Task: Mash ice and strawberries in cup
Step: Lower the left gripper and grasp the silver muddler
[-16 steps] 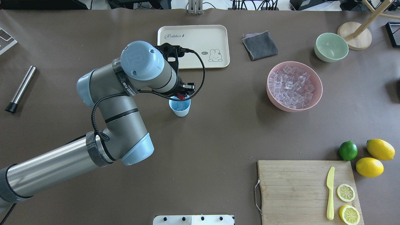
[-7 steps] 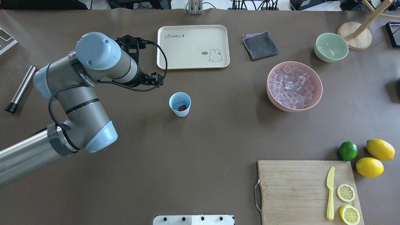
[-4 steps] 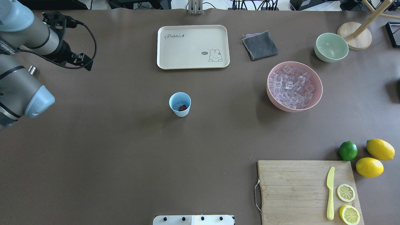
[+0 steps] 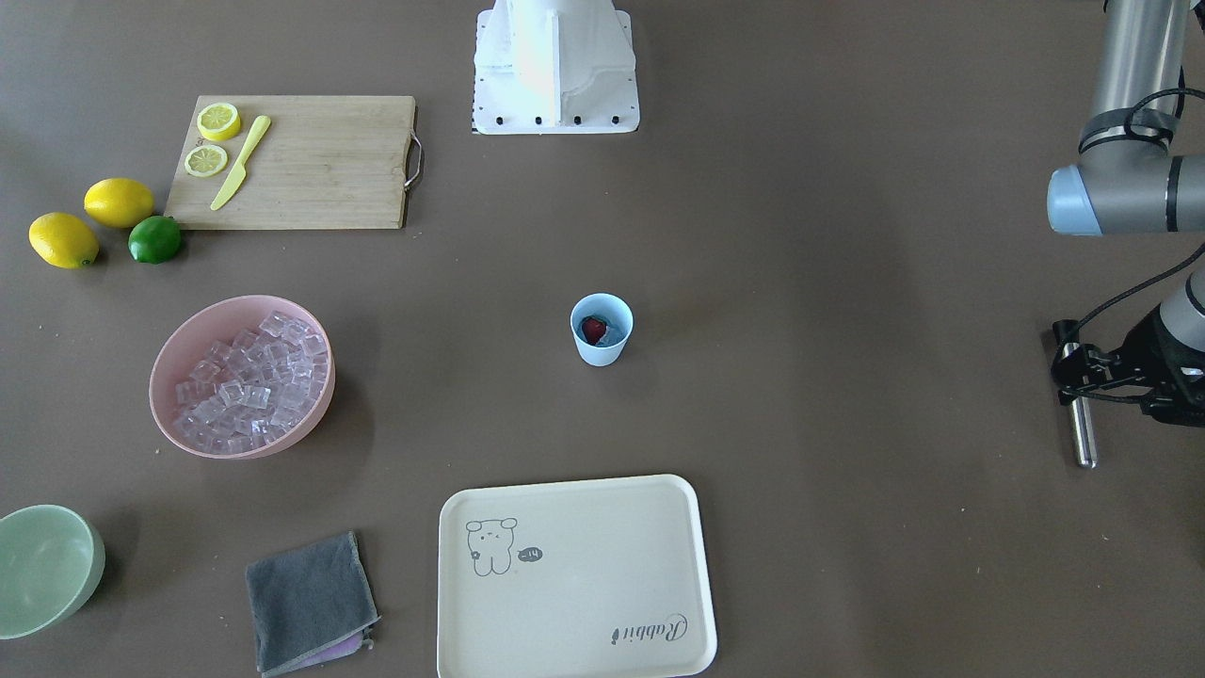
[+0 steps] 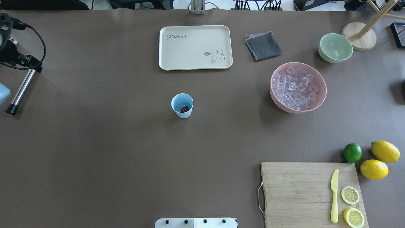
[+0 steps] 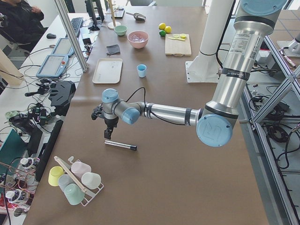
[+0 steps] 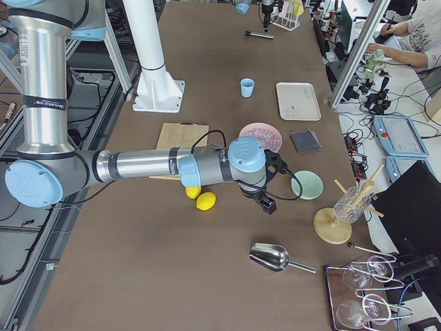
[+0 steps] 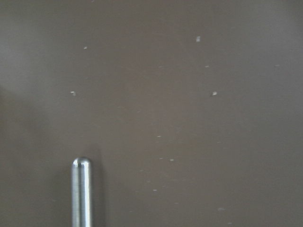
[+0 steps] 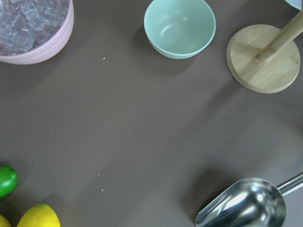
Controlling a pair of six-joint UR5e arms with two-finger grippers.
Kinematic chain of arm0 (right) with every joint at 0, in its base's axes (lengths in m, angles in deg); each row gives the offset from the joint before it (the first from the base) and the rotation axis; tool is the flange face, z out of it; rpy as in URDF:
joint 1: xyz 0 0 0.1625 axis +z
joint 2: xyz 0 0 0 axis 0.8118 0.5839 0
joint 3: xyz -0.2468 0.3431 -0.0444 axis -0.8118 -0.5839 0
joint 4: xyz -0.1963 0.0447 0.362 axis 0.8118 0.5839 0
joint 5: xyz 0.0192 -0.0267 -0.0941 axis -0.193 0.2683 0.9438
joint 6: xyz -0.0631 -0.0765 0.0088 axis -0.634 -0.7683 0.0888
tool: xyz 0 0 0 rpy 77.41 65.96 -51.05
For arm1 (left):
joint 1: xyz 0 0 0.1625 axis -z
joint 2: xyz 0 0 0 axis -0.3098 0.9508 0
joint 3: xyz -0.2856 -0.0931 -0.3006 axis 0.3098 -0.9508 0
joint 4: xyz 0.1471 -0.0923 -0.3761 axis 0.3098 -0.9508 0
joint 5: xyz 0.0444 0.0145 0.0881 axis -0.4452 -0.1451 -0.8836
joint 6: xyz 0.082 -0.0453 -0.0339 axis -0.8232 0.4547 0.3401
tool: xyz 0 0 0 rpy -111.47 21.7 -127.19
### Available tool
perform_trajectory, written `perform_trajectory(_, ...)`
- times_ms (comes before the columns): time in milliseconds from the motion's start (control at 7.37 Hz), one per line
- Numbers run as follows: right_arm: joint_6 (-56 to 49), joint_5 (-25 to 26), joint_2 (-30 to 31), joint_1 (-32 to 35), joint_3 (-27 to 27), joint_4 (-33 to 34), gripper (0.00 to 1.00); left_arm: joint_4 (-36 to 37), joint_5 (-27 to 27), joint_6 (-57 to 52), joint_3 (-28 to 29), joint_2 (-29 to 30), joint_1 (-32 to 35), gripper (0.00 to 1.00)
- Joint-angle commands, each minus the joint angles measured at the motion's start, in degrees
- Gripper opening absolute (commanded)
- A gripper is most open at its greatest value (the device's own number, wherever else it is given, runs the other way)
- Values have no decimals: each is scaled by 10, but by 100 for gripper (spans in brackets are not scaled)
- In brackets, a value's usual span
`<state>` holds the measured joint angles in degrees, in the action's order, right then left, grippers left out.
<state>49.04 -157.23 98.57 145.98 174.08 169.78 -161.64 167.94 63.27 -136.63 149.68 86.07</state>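
Note:
The light blue cup stands mid-table, also in the front view. Inside it lie a red strawberry and some ice. More ice fills the pink bowl. My left gripper hangs at the table's far left over the upper end of a metal rod, far from the cup. Its jaws are open, and the left wrist view shows only the rod's tip. My right gripper hovers between the green bowl and the lemons. It is open.
A cream tray and a grey cloth lie at the back. A green bowl and a wooden stand are back right. A cutting board with knife, lemon slices, lemons and lime is front right. A metal scoop lies nearby.
My left arm has swung from over the cup to the table's far left, above the metal rod. The strawberry stays in the cup.

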Motion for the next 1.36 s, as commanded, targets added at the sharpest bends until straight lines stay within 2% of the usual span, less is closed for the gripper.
perform_trajectory(0, 5, 1, -2, -23, 3, -14, 99, -51, 4, 20, 45, 2, 3, 97)
perform_trajectory(271, 7, 1, 7, -22, 34, -14, 99, -52, 8, 20, 51, -1, -5, 97)
perform_trajectory(543, 12, 1, 17, -21, 55, -14, 99, -82, 11, 15, 75, -4, -9, 97)
perform_trajectory(950, 15, 9, 17, -21, 50, -14, 99, -96, 9, 15, 77, -5, -31, 97)
perform_trajectory(1085, 15, 9, 17, -21, 50, -14, 99, -110, 11, 16, 76, -18, -32, 89)
perform_trajectory(1221, 15, 9, 17, -21, 49, -13, 99, -110, 11, 20, 77, -19, -32, 71)
